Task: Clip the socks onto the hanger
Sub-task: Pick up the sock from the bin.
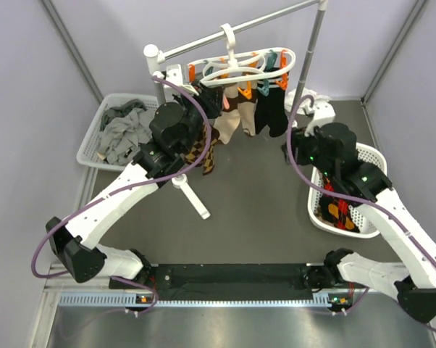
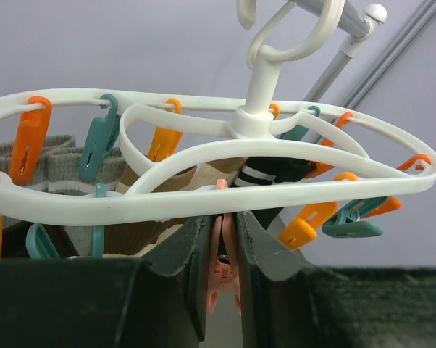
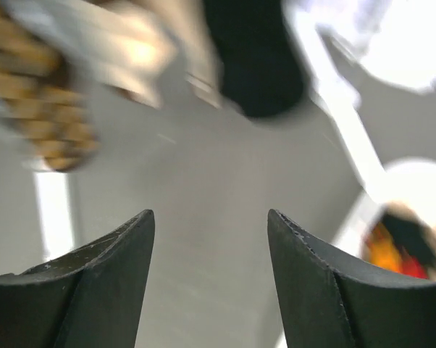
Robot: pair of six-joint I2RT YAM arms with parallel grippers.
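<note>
Left gripper (image 2: 221, 228): clenched on peach clip (image 2: 221, 279) of hanger (image 2: 203, 156). Right gripper (image 3: 211, 239): released, empty. Socks (image 1: 340, 213): light, limp; take at cuff; hanger likely swings.

A white oval-ring hanger (image 2: 256, 119) hangs level by its hook from the rail (image 1: 240, 27) at far centre; orange and teal clips (image 2: 30, 138) line its rings; beige, black and brown diamond-patterned socks (image 1: 229, 119) dangle beneath it; more patterned ones lie in the basket (image 1: 316, 217) on the right.
</note>
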